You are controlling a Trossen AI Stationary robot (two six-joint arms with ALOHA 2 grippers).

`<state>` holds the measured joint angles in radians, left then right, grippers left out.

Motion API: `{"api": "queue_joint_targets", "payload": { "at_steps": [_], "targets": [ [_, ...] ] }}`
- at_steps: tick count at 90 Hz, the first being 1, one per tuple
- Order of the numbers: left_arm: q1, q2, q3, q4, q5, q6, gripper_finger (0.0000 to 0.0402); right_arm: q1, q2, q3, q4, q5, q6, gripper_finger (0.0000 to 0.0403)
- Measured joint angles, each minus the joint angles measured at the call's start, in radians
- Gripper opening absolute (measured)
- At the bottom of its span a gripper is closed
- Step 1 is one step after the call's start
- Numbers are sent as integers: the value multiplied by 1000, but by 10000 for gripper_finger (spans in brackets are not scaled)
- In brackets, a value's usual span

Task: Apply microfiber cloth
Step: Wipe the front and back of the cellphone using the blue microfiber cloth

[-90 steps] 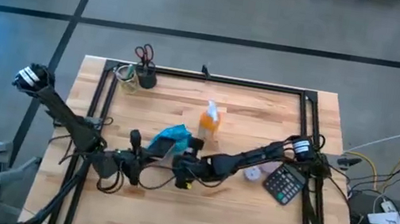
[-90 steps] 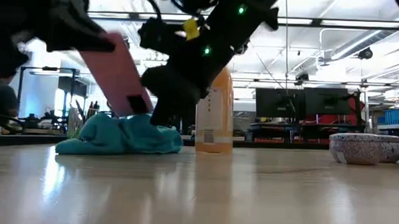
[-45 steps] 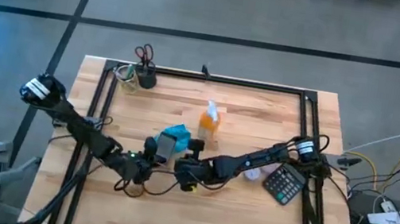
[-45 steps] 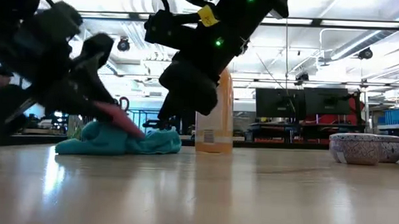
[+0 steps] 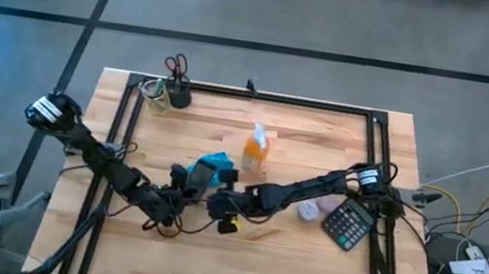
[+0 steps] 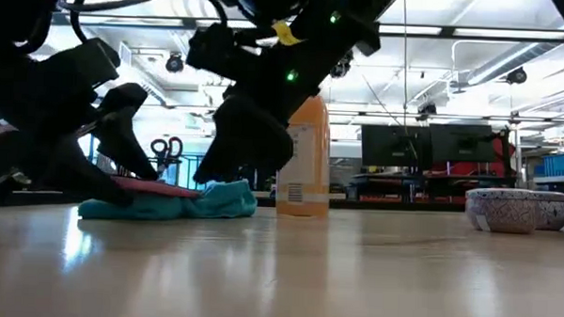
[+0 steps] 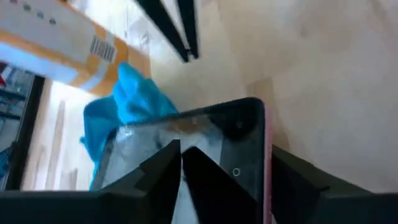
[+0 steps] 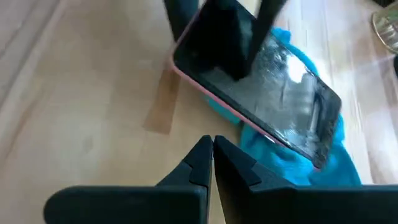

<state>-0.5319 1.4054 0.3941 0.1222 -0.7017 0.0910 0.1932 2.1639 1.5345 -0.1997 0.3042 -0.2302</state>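
The turquoise microfiber cloth [image 5: 217, 162] lies bunched on the table left of the orange spray bottle [image 5: 257, 147]. A black phone [image 5: 200, 177] in a pink case lies screen up across the cloth [image 8: 292, 168], with my left gripper [image 5: 184, 188] shut on it from the table's left. Close beside the phone's right side, over the cloth's near edge, my right gripper [image 8: 212, 144] is shut with nothing between its fingers. Whether it touches the cloth cannot be told. My left gripper pinches the phone's screen and back [image 7: 268, 134] between its two fingers, near the phone's near end. The fingers come almost level from the table's near left and lie along the phone. The phone [image 6: 154, 184] sits nearly flat, its far end resting on the cloth [image 6: 215, 201].
A calculator [image 5: 346, 224] and a small bowl [image 5: 312, 210] lie at the right under the right arm. A cup with scissors [image 5: 174, 89] stands at the far left corner. A black frame [image 5: 261, 95] runs along the table's edges. Bare wood lies toward the near edge.
My left gripper has moved toward the cloth and tipped down. The phone in it stood steeply tilted, pink back showing, and has dropped to almost flat on the cloth. The cloth has stayed in place.
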Motion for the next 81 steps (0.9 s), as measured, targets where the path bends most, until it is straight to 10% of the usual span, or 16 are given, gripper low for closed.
{"api": "queue_joint_targets", "payload": {
  "at_steps": [41,81],
  "targets": [
    [38,-30,-91,8,-127,-197,233,-28,21,-4,178,-30,-176,7],
    [39,6,-103,26,-125,-303,220,-23,121,-4,435,6,-479,140]
  ]
}}
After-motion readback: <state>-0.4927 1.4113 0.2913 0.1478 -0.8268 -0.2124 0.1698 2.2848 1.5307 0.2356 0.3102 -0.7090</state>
